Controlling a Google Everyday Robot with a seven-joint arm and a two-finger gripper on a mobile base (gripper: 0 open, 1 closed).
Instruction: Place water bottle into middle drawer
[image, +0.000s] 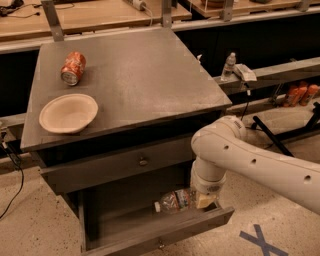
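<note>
The water bottle (175, 200), clear with a white cap pointing left, lies on its side inside the open middle drawer (160, 234), near its right end. My gripper (204, 200) is down in the drawer, shut on the bottle's base end, with the white arm (260, 162) bending in from the right. The drawer is pulled out, with a low front panel and a small knob (160, 245).
The grey cabinet top (130, 75) holds an orange soda can (73, 68) and a beige bowl (68, 113). The top drawer (120, 165) with a round knob is shut. A small clear bottle (228, 66) stands on the shelf behind. A blue X marks the floor (260, 240).
</note>
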